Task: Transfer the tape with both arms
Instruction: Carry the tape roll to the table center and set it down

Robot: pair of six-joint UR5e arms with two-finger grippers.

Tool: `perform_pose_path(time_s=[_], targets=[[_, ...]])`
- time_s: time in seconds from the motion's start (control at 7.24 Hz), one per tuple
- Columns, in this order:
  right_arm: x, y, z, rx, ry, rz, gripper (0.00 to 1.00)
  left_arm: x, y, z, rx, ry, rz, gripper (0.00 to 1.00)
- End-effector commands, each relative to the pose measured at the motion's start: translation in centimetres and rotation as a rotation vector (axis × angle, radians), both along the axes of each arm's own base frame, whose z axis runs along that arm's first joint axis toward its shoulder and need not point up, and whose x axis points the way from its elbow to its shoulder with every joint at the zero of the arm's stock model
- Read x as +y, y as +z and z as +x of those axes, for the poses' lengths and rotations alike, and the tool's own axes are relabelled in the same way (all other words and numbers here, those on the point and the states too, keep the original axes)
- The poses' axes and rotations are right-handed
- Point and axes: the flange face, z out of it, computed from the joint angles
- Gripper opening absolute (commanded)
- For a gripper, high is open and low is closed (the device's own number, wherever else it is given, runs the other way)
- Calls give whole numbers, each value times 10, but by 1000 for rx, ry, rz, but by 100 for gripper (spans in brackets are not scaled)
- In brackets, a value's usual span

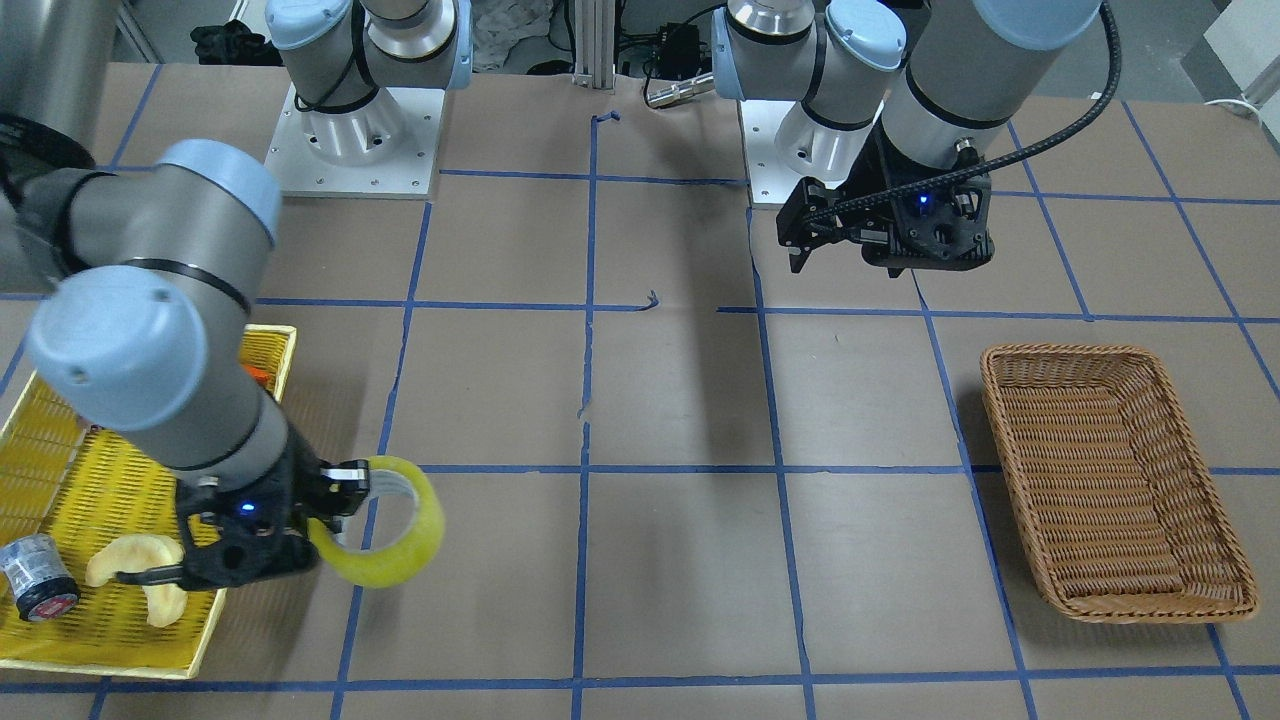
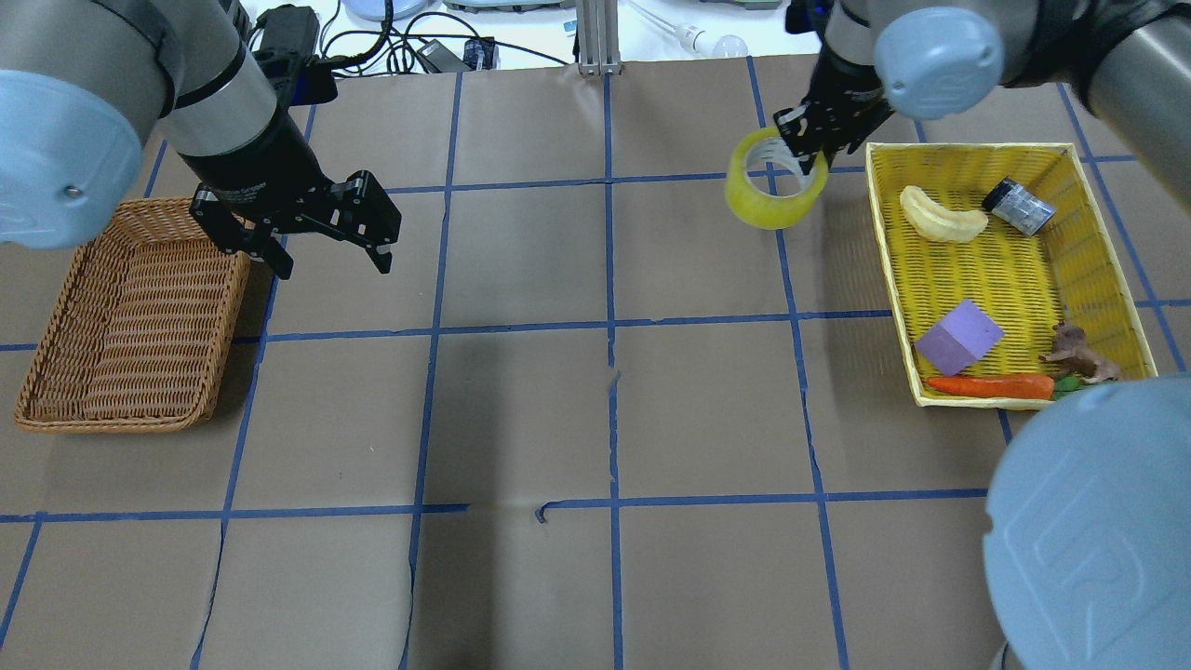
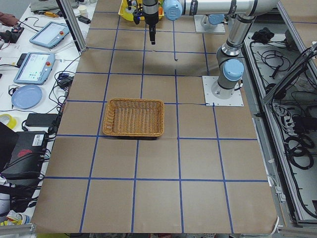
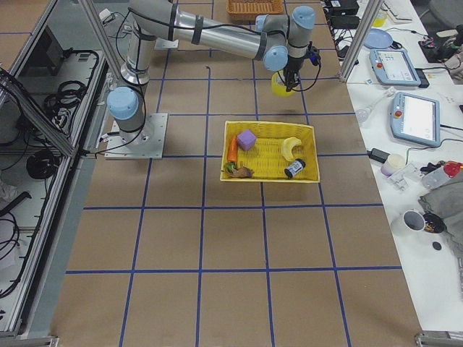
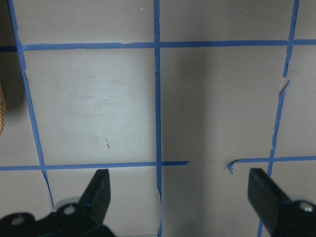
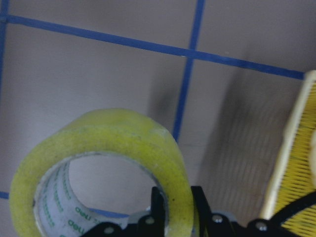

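Observation:
The tape (image 2: pixel 768 205), a yellow-green roll with a grey-white core, hangs above the table just left of the yellow tray (image 2: pixel 977 149). My right gripper (image 2: pixel 800 158) is shut on the roll's wall, one finger inside the ring and one outside; the right wrist view shows the tape (image 6: pixel 108 133) pinched the same way. In the front-facing view the tape (image 1: pixel 405 545) hangs at the right gripper (image 1: pixel 335 510), beside the tray's edge. My left gripper (image 2: pixel 316 233) is open and empty, hovering right of the wicker basket (image 2: pixel 121 423). Its spread fingertips (image 5: pixel 101 190) show over bare table.
The yellow tray holds a pale crescent toy (image 2: pixel 942 218), a grey can (image 2: pixel 1019 207), a purple block (image 2: pixel 958 337), a carrot (image 2: pixel 991 384) and a small brown animal toy (image 2: pixel 1079 354). The wicker basket (image 1: pixel 1100 350) holds nothing. Brown paper with blue tape lines lies between the arms.

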Motion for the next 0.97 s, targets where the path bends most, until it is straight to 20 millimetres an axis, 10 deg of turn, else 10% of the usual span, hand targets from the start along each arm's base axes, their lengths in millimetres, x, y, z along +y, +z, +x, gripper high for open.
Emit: perform_pose_path(time_s=[0.0,0.83], targets=[[-17,-42,89,-21,-16,-15,0,0,0,1,-3,0,1,100],[-14,-114,164,-25,17,63,0,-2,-2,3,-9,3,4,100]])
